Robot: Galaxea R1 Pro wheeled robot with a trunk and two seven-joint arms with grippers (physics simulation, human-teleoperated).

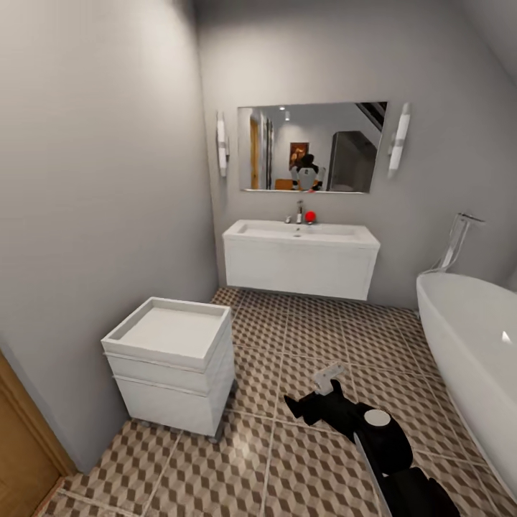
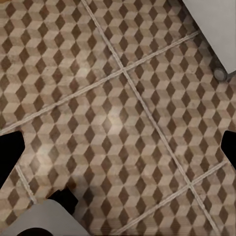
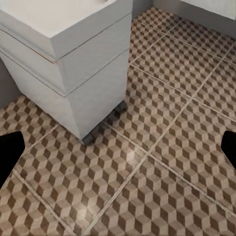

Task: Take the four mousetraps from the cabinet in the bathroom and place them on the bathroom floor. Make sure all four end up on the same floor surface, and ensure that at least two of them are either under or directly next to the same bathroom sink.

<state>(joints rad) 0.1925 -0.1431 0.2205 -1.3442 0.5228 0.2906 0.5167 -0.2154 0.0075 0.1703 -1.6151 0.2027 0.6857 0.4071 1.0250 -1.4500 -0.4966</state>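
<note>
One right gripper [image 1: 310,402] low over bathroom floor [image 1: 301,459], fingers spread, holding nothing. Left gripper's fingers spread too. Sink [image 1: 301,231] against far wall.

There was one sink [image 1: 301,231] with one faucet [image 1: 299,213] and one red item [image 1: 310,216] beside it, one mirror [image 1: 311,147] flanked by two wall lights [image 1: 222,143], one bathtub [image 1: 470,337], one low white drawer unit [image 1: 172,362], and one robot arm [image 1: 373,431] over the bathroom floor [image 1: 287,459].
</note>
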